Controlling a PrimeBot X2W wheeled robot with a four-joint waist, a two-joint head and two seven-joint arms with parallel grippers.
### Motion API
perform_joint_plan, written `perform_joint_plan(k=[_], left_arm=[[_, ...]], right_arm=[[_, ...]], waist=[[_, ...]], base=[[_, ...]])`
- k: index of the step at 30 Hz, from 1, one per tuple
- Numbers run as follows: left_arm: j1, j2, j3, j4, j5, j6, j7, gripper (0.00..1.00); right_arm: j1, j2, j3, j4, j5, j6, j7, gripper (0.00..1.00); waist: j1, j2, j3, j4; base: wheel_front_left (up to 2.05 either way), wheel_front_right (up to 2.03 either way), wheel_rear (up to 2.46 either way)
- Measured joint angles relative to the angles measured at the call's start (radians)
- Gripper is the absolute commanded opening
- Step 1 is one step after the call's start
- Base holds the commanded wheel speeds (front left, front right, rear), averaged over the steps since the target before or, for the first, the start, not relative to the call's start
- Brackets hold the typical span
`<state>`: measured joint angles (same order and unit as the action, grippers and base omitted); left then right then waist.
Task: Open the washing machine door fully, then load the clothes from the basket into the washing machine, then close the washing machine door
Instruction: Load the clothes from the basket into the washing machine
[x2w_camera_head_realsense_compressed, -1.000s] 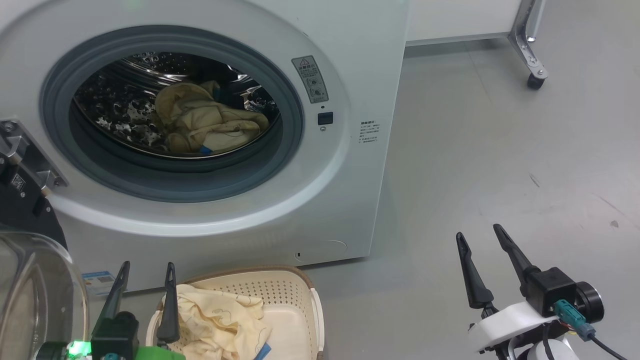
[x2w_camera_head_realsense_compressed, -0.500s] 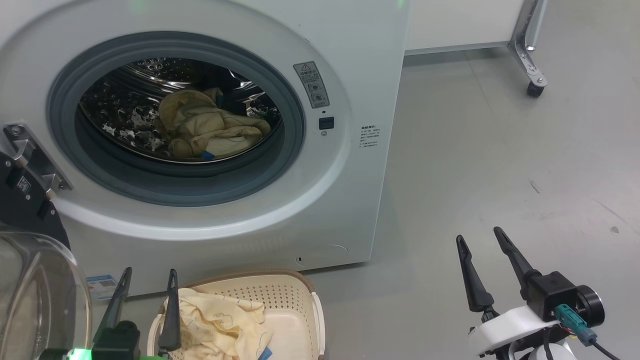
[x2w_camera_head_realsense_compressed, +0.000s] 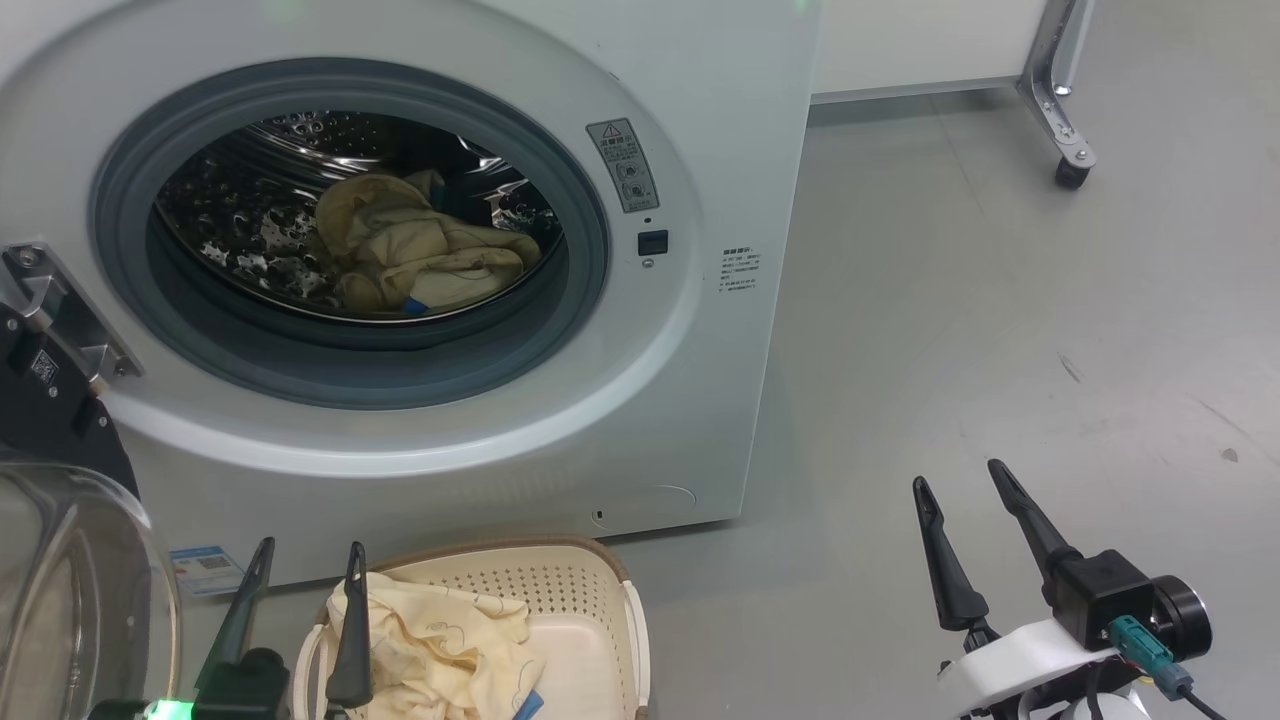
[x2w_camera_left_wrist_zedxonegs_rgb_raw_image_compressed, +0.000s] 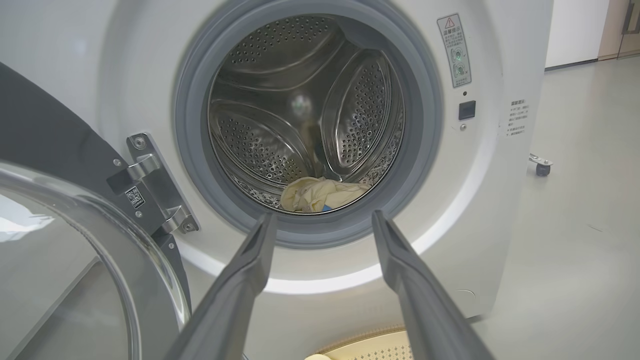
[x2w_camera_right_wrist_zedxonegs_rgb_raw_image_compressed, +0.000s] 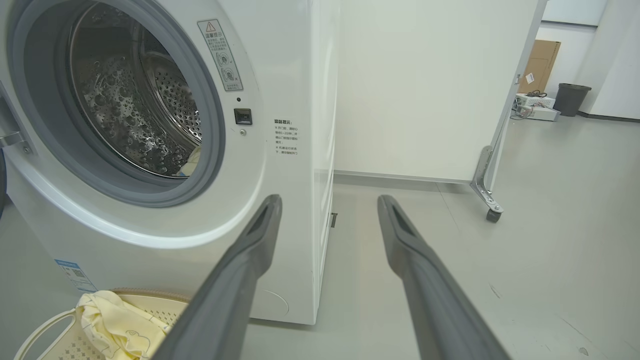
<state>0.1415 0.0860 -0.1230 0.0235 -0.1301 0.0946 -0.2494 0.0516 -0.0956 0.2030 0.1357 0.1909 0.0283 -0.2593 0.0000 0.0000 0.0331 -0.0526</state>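
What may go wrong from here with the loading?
The open left gripper is near the pale-yellow fabric garment in the cream perforated basket; a shallow pinch might drop it.
The round glass-centred door stands close beside that arm; lifting might bump it.
Fabric might snag on the grey rubber gasket.

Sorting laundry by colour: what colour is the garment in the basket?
The garment is pale yellow with thin line prints; head view shows it best.

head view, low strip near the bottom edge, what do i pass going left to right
washing machine door (its clear glass bowl) → left gripper → basket → right gripper
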Motion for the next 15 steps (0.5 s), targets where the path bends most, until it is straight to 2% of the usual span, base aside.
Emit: perform_joint_plan(k=[7, 15], left_arm=[[0.002, 0.001, -0.022, 0.011, 0.0, -0.014, 0.011, 1.0], [-0.006, 0.023, -0.059, 0.101, 0.043, -0.03, 0.077, 1.0]], right_arm=[[0.0, 0.0, -0.002, -0.014, 0.0, 0.0, 0.0, 1.0], [-0.001, 0.0, 0.001, -0.04, -0.006, 0.006, 0.0, 1.0]], waist=[[0.0, 0.0, 0.013, 0.004], [0.0, 0.0, 0.062, 0.004]], base=[[0.0, 0.0, 0.0], [0.0, 0.0, 0.0]])
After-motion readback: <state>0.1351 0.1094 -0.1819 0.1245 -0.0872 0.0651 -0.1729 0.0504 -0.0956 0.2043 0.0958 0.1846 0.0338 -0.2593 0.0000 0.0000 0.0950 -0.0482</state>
